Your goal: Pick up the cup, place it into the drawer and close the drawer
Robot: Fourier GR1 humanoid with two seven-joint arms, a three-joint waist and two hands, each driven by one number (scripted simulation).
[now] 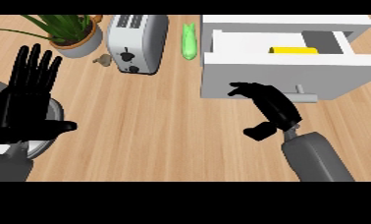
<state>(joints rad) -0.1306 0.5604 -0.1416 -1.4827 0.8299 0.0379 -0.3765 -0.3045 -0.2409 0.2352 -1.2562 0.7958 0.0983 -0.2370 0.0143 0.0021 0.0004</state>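
The white drawer (275,73) stands pulled out at the upper right, its front panel facing me and a grey handle (304,95) below it. Inside lies a yellow cup (293,50) on its side, free of any hand. My right hand (267,104) hovers just in front of the drawer's front panel, left of the handle. Its fingers are relaxed and point left, its thumb hangs down, and it holds nothing. My left hand (30,93) rests open at the left edge with its fingers up.
A silver toaster (138,42) stands at the back centre. A potted plant (72,34) is left of it and a green vegetable (189,41) lies on its right. A small brown object (103,60) sits by the toaster. A grey round vessel (51,115) is partly hidden behind my left hand.
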